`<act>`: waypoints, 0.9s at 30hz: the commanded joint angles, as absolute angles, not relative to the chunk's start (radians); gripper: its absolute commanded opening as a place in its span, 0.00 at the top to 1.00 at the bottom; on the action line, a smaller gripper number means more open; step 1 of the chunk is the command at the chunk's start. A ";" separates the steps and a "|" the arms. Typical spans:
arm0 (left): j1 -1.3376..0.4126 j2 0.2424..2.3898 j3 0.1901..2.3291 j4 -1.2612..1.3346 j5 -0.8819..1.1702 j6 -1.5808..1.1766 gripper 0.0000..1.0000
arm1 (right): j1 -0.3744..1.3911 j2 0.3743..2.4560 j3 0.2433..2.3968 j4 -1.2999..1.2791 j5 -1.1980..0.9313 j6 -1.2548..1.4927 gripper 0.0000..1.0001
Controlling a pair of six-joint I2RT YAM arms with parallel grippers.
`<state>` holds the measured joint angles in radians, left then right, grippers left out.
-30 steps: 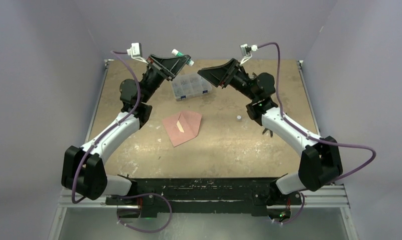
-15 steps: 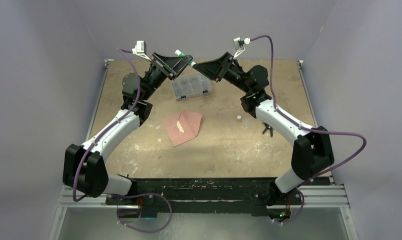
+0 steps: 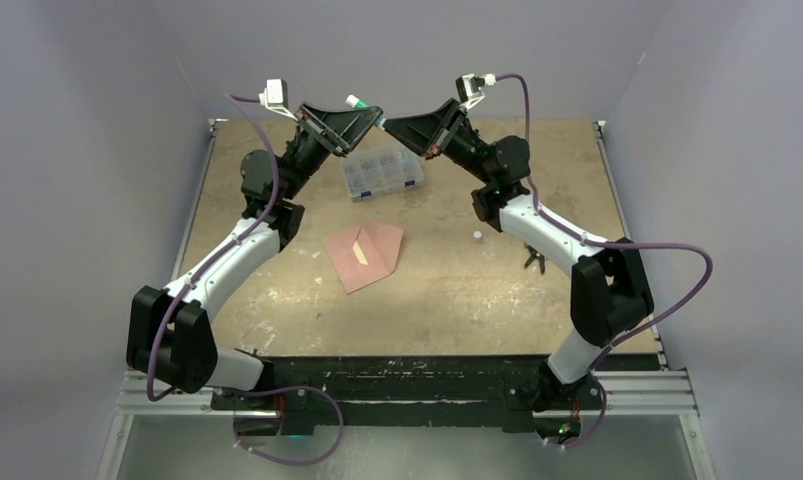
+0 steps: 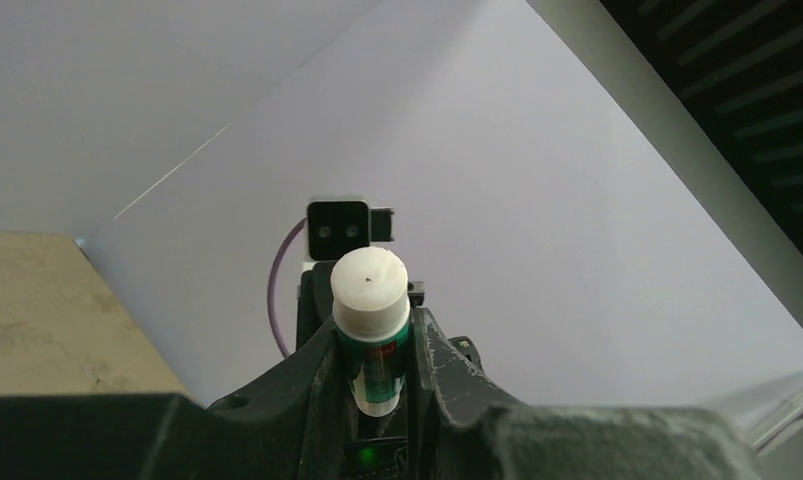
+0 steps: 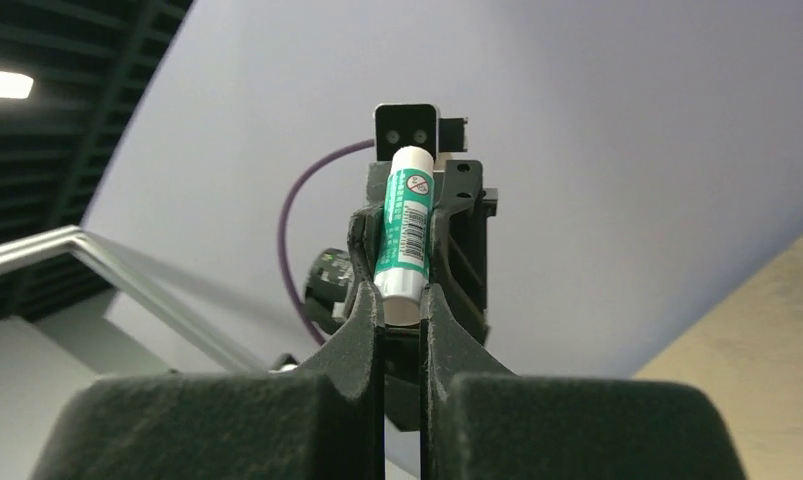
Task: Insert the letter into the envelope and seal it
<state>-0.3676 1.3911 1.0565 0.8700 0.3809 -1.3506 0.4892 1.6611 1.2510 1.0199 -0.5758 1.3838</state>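
Since a second ago my right hand [image 5: 402, 300] has swung up and in to meet the free end of the glue stick [image 4: 370, 290]. Its fingers sit narrow around that end, but I cannot tell whether they pinch it. My left hand [image 4: 375, 340] is clamped on the stick's body. Well below both, the envelope [image 3: 372, 258] lies mid-desk [image 3: 457, 290] with a pale sliver showing, possibly the letter [image 3: 360, 252]. My worry is that a misaligned pull could twist the stick out of the left grip and drop it onto the paper.
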 commanded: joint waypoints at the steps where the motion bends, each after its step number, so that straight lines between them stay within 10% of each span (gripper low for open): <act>1: -0.373 1.385 1.044 1.123 0.443 -1.334 1.00 | 0.488 1.663 1.243 1.182 -0.526 1.678 1.00; 13: -0.373 1.403 1.036 1.438 0.795 -0.984 1.00 | 0.506 1.645 1.085 1.417 -0.386 2.388 1.00; 14: -0.373 1.408 1.038 1.431 0.775 -1.000 1.00 | 0.506 1.639 1.085 1.401 -0.399 2.361 0.96; 17: -0.373 1.412 1.041 1.422 0.713 -1.062 1.00 | 0.504 1.622 1.103 1.366 -0.453 2.192 0.36; 19: -0.374 1.401 1.040 1.348 0.636 -1.086 1.00 | 0.505 1.600 1.111 1.343 -0.454 2.077 0.20; 27: -0.376 1.372 1.059 1.104 0.456 -1.307 1.00 | 0.505 1.536 1.206 1.076 -0.544 1.545 0.15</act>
